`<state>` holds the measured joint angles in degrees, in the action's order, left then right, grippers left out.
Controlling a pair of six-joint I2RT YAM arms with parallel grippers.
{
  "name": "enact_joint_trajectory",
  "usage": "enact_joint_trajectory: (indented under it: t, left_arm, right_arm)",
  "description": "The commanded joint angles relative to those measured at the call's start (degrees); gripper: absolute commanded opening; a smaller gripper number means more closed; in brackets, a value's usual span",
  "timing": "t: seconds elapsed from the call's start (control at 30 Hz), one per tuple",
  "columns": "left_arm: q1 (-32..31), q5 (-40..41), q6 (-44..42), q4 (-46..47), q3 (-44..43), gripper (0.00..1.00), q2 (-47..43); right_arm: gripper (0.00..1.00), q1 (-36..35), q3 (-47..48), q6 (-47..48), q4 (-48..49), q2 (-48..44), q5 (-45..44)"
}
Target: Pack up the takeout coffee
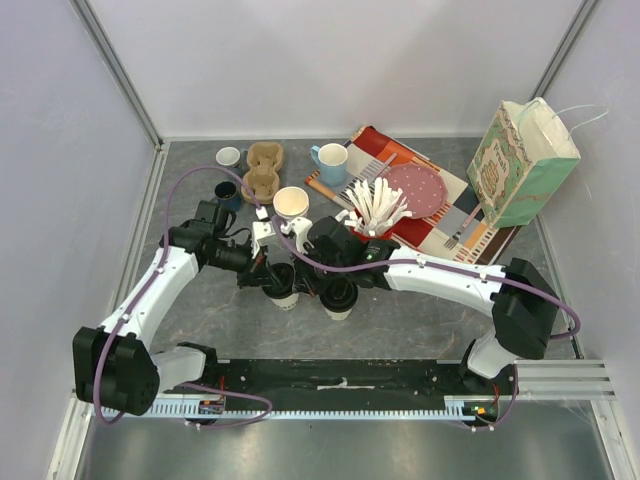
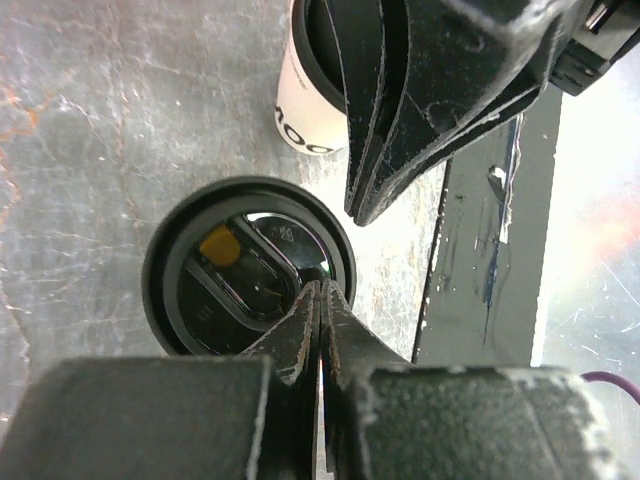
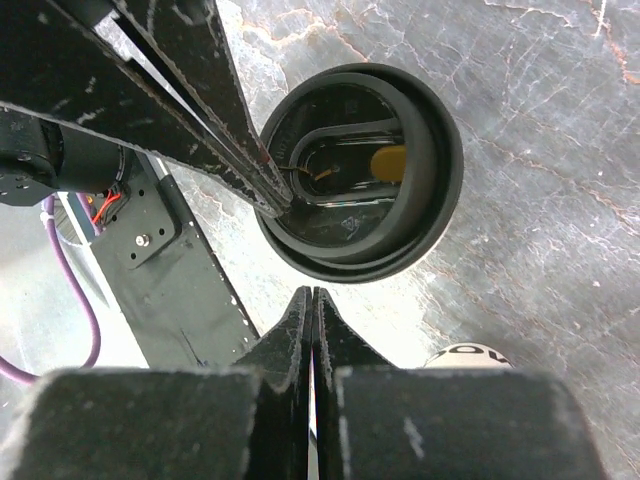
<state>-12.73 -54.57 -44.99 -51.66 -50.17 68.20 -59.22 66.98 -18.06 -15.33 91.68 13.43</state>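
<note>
Left gripper [image 2: 320,295]: jaws pressed together, nothing clearly held. Its tips sit at the rim of a black lid [image 2: 250,265]; whether a sliver of that rim is pinched cannot be told. Right gripper [image 3: 312,295]: jaws likewise closed, empty, hanging just beside the same lid. Item, first coffee cup [image 1: 283,290]: cream paper, wearing that lid, standing on the desk [image 1: 420,320] mid-front where the two grippers meet. Item, second coffee cup [image 1: 338,298]: same make, just beside the first and under the right gripper, with dark lettering on its wall. Orientation: both upright, long axis vertical, lids up, tapering toward the foot. Handling, judged: light if empty, top-heavy and liable to slosh if filled. The paper wall is thin and yielding, so a hard squeeze would buckle it. The lid is probably only pressed on and may pop off if the cup is lifted by it. Best hold, judged: across the wall just under the lid, where the mouth is stiffest, jaws wide and level. Further out: cardboard cup carrier [image 1: 264,168] at back left; paper bag [image 1: 520,160] at back right.
</note>
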Motion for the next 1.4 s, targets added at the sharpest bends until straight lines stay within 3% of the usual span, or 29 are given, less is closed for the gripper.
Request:
enact_joint_trajectory:
  t: [0.0, 0.4, 0.63, 0.8, 1.37]
  left_arm:
    - [-0.28, -1.77, 1.49, 0.42, -4.23, 0.02, -0.97]
    - [3.94, 3.23, 6.32, 4.11, -7.84, 0.02, -0.27]
    - [2.28, 1.3, 7.9, 9.11, 1.72, 0.02, 3.16]
    - [1.3, 6.4, 6.5, 11.14, 4.73, 0.02, 5.18]
    - [1.66, -0.02, 8.95, 6.21, -6.95, 0.02, 0.7]
  right_arm:
    - [0.0, 0.07, 5.0, 1.54, -3.12, -1.06, 0.02]
    - [0.0, 0.6, 14.5, 2.6, -4.09, 3.23, -1.48]
    - [0.0, 3.59, 0.02, -1.53, 4.69, 7.72, 1.15]
    - [0.0, 3.5, -4.22, -2.77, 6.9, 7.38, 1.34]
    - [0.0, 2.36, 14.67, 1.8, -5.05, 4.39, -0.59]
